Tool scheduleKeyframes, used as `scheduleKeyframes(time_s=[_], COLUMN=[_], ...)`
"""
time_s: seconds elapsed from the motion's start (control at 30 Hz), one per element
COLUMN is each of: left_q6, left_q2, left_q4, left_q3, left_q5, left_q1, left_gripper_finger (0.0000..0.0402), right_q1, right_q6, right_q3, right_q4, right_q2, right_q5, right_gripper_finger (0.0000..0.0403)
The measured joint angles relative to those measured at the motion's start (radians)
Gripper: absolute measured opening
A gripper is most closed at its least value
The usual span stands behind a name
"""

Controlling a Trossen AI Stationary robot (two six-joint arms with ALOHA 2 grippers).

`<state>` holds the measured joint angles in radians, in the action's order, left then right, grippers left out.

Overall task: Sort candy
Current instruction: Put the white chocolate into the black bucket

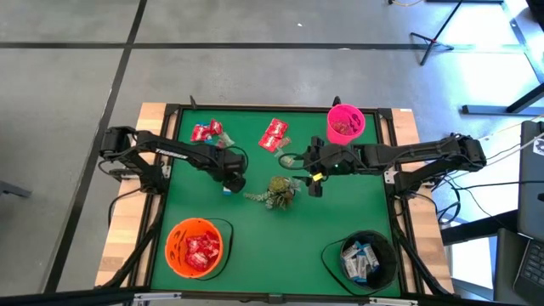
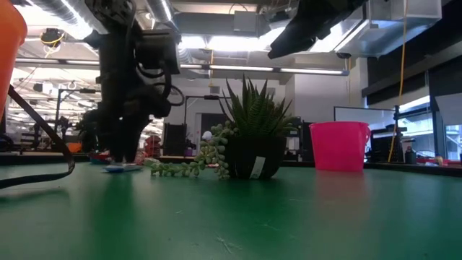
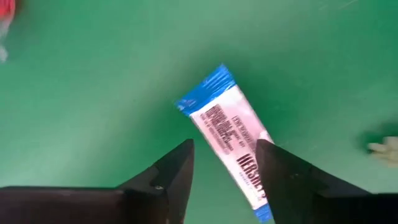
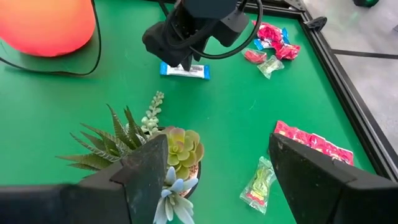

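Note:
A white-and-blue candy packet point(image 3: 219, 115) lies flat on the green mat, left of the potted plant point(image 1: 277, 192). My left gripper point(image 3: 225, 144) points straight down over it, open and low; one finger stands beside the packet and the other over its lower part. From the right wrist view, the left gripper point(image 4: 180, 61) hovers just above the packet point(image 4: 185, 71). My right gripper point(image 4: 217, 140) hangs open above the mat right of the plant, holding nothing. Red candy lies in two heaps point(image 1: 206, 132) point(image 1: 274, 134) at the far side. My left gripper comes at the white-and-blue packet from above, fingers pointing down. One finger point(image 3: 283, 171) covers the packet's lower part point(image 3: 249, 163); whether it touches the wrapper I cannot tell. The packet lies flat on the mat.
An orange bowl point(image 1: 174, 246) with red candy stands near left. A black bowl point(image 1: 387, 272) with white-and-blue packets stands near right. A pink cup point(image 1: 346, 123) is at the far right. A clear-wrapped candy point(image 4: 258, 183) and loose sweets point(image 4: 270, 59) lie on the mat.

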<state>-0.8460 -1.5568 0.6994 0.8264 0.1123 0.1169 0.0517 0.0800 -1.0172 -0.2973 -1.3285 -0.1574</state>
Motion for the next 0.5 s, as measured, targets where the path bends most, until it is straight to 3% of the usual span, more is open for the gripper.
scheduleKeyframes(time_s=[0.27,0.5], left_q6=[-0.036,-0.201], left_q2=[0.001,0.001], left_q4=[-0.005,0.029], left_q3=[0.028,0.028], left_q5=[-0.019,0.034], left_q1=[0.005,-0.008], left_gripper_finger=[0.0238,0.0251], right_q1=[0.0,0.0], right_q6=[0.004,0.005], right_q3=[0.0,0.0], right_q4=[0.001,0.007], right_q2=[0.0,-0.015], right_q5=[0.0,-0.001], right_gripper_finger=[0.0276,0.0276])
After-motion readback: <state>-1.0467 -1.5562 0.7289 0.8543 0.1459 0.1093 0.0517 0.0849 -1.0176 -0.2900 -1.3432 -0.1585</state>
